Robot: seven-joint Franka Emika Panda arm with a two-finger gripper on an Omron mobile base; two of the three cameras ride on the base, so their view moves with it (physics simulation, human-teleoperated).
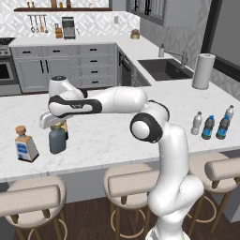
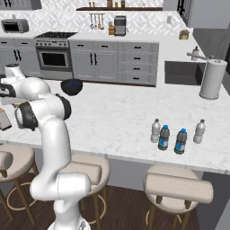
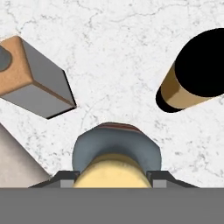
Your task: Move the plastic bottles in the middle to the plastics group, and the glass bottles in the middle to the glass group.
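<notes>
My gripper (image 1: 56, 125) is shut on the neck of the squat grey-blue glass bottle (image 1: 57, 139), which stands upright at the left of the island. In the hand view the fingertips (image 3: 65, 177) flank its tan stopper (image 3: 113, 173). Whether its base touches the counter I cannot tell. The glass group is right beside it: the square tan-and-grey bottle (image 1: 26, 145) with the blue label to its left, and the dark wine bottle (image 3: 197, 70) close behind. The plastics group, several small water bottles (image 1: 209, 126), stands at the island's right end (image 2: 164, 137).
A paper towel roll (image 1: 203, 70) and the sink (image 1: 164, 69) lie at the back right. A dark bowl (image 2: 71, 86) sits on the island's far side. Padded stools (image 1: 133, 183) line the near edge of the marble counter (image 1: 108, 140).
</notes>
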